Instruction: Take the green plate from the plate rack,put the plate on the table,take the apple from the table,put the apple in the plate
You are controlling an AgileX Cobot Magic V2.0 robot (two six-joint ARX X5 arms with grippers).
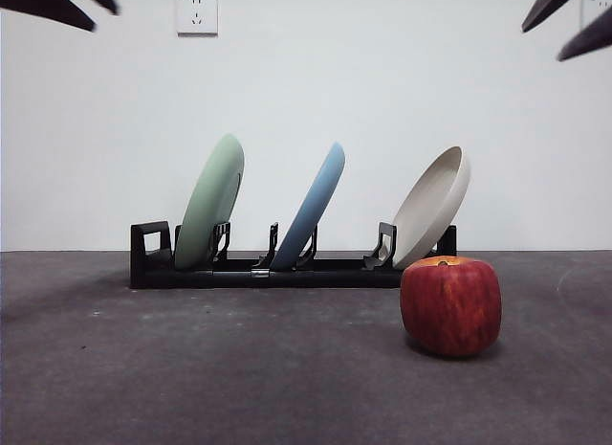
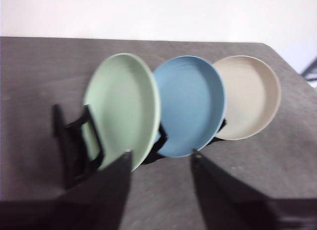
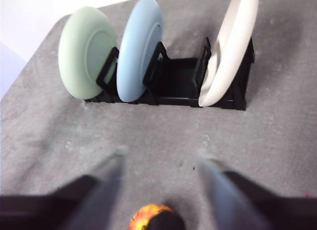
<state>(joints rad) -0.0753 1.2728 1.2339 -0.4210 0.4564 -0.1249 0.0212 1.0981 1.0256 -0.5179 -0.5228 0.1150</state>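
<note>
The bench (image 1: 115, 368) fills the lower part of the front view, dark grey and speckled. Across its middle runs the plate rack (image 1: 316, 271), low and black, carrying three plates that all lean toward the right of the frame. The green plate (image 1: 210, 201) stands in the leftmost slot, the light blue plate (image 1: 311, 208) in the centre, and the beige plate (image 1: 432, 208) at the right end. The apple (image 1: 450, 305) sits on the bench in the lower right of the frame, in front of the rack's right end and apart from it.

Nothing has been lifted yet, so the step in hand is taking the green plate out of the rack. The left hand (image 2: 161, 158) is released, jaws spread, hanging above the bench with the green plate just beyond its tips in the left wrist view. The right hand (image 3: 161, 156) is likewise released and holds nothing, the apple peeking in at the lower centre of its view.

To do this well, the left hand should probably close on the plate's upper rim, where it stands free of the holders, then draw it up along its own lean so it clears the slot without dragging the rack or knocking the blue plate beside it. The bare bench in the lower left looks a sensible landing spot.
</note>
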